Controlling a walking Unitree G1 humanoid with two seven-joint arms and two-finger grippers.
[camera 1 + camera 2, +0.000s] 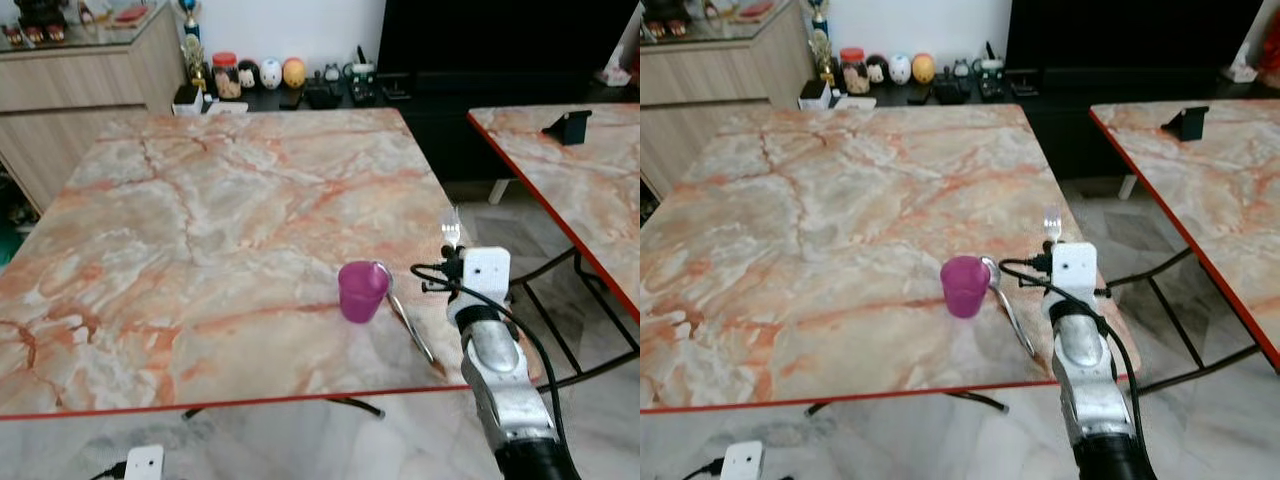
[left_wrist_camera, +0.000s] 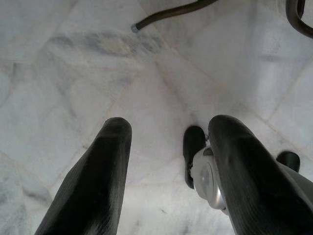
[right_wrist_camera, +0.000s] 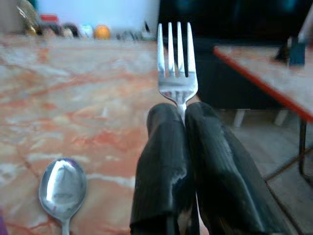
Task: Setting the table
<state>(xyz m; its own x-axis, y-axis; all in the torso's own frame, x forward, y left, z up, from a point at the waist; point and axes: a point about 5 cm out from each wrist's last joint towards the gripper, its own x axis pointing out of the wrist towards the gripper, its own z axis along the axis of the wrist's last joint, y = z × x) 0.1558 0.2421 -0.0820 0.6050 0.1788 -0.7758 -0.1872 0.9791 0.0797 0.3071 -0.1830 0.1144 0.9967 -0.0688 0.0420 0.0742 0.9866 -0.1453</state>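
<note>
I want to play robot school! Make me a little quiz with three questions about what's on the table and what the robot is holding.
1. True or false: the right gripper is shut on a fork.
2. What lies on the marble table right beside the purple cup? A) a knife B) a spoon C) a plate
3. Fill in: the left gripper hangs open above the ____.

Key
1. True; the fork's tines stick out past the closed fingers.
2. B, the spoon, its bowl next to the cup.
3. Floor, pale marble tiles.
</note>
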